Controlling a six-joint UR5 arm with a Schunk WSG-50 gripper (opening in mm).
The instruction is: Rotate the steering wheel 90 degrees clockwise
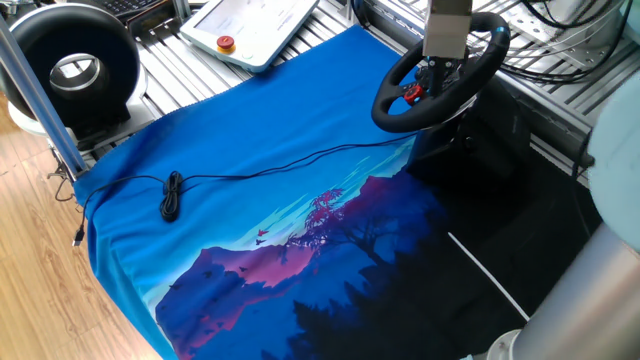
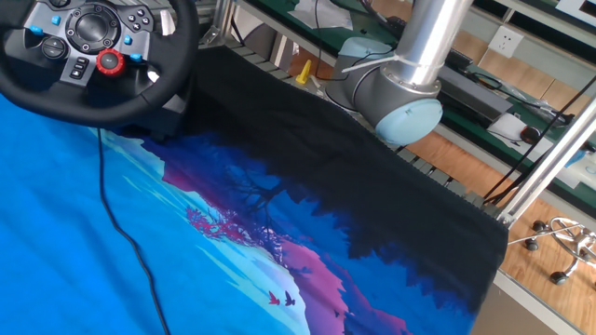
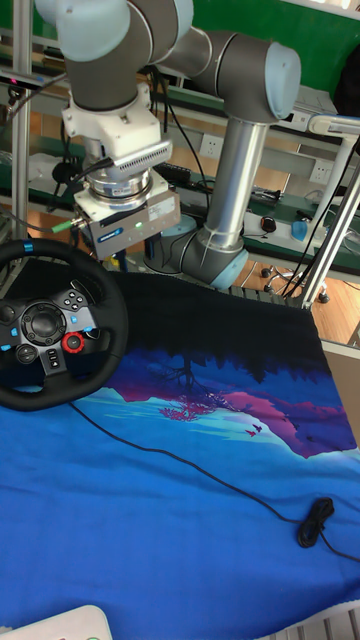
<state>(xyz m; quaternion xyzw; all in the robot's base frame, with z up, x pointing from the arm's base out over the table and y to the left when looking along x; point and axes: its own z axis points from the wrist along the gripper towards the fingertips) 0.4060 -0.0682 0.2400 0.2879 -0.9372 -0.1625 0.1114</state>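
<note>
Tool (image 3: 112,262) | behind steering wheel (image 3: 55,330) rim | finger state unclear

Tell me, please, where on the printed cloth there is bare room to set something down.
The widest free patch is the purple-and-dark landscape print, between the thin black cable and the near edge. The black strip beside the robot base also lies bare. It is crowded around the steering wheel, with the gripper at it.
</note>
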